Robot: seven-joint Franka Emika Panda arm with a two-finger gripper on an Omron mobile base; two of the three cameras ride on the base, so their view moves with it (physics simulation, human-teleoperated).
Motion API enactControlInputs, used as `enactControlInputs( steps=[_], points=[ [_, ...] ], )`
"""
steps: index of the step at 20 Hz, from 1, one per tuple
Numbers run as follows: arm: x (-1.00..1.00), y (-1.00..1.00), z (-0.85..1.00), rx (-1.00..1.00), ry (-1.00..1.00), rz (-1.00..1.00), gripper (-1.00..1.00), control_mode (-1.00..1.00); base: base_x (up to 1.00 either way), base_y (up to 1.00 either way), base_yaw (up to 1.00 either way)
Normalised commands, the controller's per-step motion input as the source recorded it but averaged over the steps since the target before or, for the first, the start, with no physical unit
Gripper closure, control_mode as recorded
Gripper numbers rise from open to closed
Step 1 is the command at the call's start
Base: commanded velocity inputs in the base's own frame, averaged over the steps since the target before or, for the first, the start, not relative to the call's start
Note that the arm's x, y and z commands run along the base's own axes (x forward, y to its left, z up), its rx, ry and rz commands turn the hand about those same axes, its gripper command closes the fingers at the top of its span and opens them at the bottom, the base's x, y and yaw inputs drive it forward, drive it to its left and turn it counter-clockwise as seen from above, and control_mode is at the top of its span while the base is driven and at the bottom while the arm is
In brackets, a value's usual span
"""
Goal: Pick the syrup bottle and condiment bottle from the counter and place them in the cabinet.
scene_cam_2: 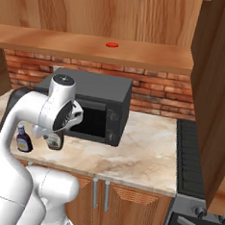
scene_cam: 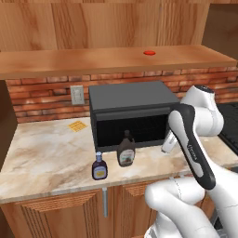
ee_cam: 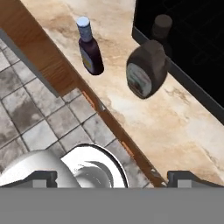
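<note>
The syrup bottle (scene_cam: 126,149), dark brown with a black cap and pale label, stands on the marble counter (scene_cam: 46,158) just in front of the microwave. The condiment bottle (scene_cam: 99,167), small with a bluish cap and yellow label, stands to its left near the counter's front edge. In the hand view my gripper (ee_cam: 113,178) is open and holds nothing. It looks down from the right at the syrup bottle (ee_cam: 146,70) and the condiment bottle (ee_cam: 89,48), well clear of both. The cabinet's long shelf board (scene_cam: 107,61) runs above. My arm partly covers the syrup bottle (scene_cam_2: 55,142) beside the condiment bottle (scene_cam_2: 23,140).
A black microwave (scene_cam: 132,111) sits against the brick wall behind the bottles. A yellow pad (scene_cam: 77,125) lies at the back left under a wall outlet (scene_cam: 76,95). A red dot (scene_cam: 148,52) marks the shelf. A stove (scene_cam_2: 192,155) and a tall wooden panel (scene_cam_2: 215,94) stand to the right.
</note>
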Motion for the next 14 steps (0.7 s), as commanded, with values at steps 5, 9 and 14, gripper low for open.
enactControlInputs(
  steps=[5, 9, 14],
  points=[
    [0.00, 0.05, -0.12, 0.00, -0.14, 0.05, -1.00, -1.00, 0.00, 0.00, 0.00],
    [0.00, 0.00, -0.12, 0.00, -0.14, 0.05, -1.00, -1.00, 0.00, 0.00, 0.00],
    [0.21, 0.00, -0.14, 0.06, -0.02, 0.14, -1.00, -1.00, 0.00, 0.00, 0.00]
  ],
)
